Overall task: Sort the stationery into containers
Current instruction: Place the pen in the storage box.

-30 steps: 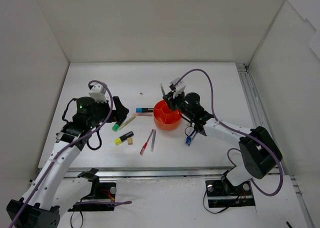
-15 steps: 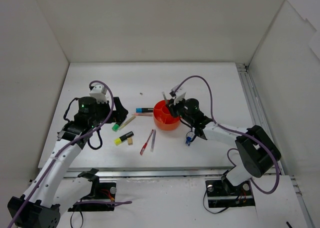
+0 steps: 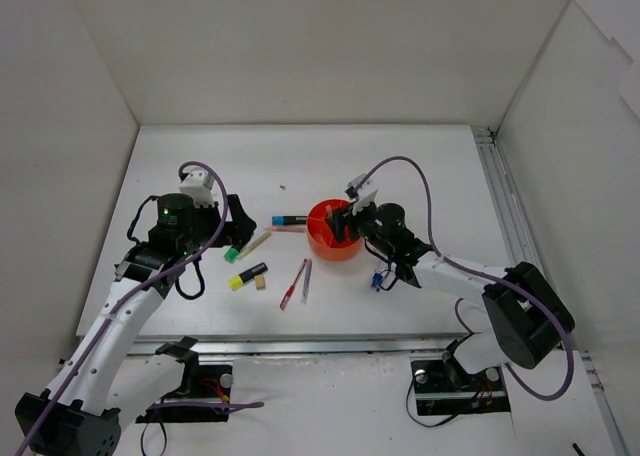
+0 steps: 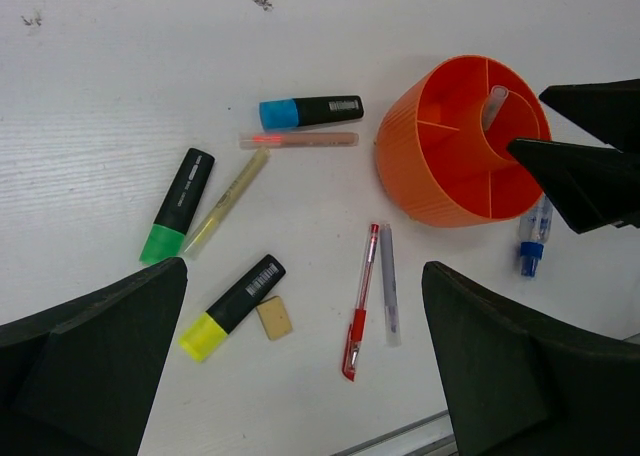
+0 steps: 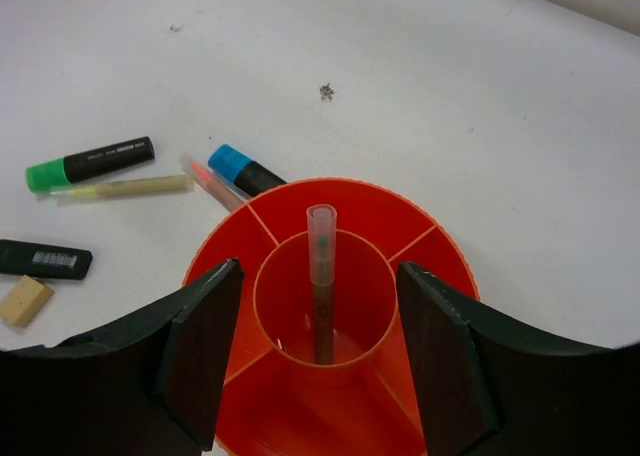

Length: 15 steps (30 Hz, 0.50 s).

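Well, the right pincer (image 3: 343, 222) stands released over the orange tub (image 3: 322, 244), its fingers either side of 1 clear pen (image 5: 322, 261) upright in the central ring. Left of the tub, the left pincer (image 3: 228, 218) hovers spread wide by the green-capped highlighter (image 4: 178, 204).

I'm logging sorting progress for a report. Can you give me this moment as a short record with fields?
Container: orange tub
In tub: one pen, standing in the central ring
Right end effector: open, straddling the pen, not touching it
Left end effector: open, empty, above the table
Loose on table: green-capped highlighter, yellow-capped highlighter, blue-capped highlighter, red pen, grey pen, pink pen, pale yellow pen, eraser, blue-white marker
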Tool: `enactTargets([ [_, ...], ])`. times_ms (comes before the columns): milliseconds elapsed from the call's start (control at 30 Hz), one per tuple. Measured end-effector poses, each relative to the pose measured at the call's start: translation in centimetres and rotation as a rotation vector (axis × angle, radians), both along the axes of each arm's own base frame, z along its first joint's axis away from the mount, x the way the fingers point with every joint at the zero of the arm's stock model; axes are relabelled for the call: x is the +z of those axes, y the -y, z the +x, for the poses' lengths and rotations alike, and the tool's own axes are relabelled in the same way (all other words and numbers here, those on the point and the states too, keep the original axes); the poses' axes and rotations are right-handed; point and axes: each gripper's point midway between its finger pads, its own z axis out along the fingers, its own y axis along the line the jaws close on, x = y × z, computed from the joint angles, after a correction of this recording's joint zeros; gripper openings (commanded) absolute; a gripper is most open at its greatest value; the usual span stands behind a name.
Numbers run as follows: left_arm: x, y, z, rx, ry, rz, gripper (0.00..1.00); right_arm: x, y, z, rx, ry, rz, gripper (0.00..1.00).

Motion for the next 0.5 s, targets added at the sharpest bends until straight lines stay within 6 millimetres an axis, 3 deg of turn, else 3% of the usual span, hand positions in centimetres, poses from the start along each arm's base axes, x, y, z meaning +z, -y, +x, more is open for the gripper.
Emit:
enactTargets([
  [67, -0.1, 0.0, -0.1, 0.001, -0.004, 0.001, 1.0, 1.3, 0.0, -0.3, -0.002, 0.017, 0.027, 0.66],
  [167, -0.1, 0.0, -0.3, -0.002, -0.007, 0.003, 1.0, 4.2, 0.1, -0.9, 0.0, 0.063, 0.083, 0.83],
  [200, 0.0, 0.0, -0.5, -0.003, -0.005, 0.002, 1.0, 5.2, 0.1, -1.2, 0.004, 0.077, 0.1, 0.98],
  [367, 0.9, -0.3, -1.2, 0.01, 0.025, -0.013, 1.0, 8.1, -0.2, -3.3, 0.022, 0.047, 0.08, 0.98],
  [500, 1.3, -0.9, -1.7, 0.053, 0.025, -0.027, 1.0, 9.0, -1.4, -4.7, 0.01, -0.006, 0.0, 0.98],
])
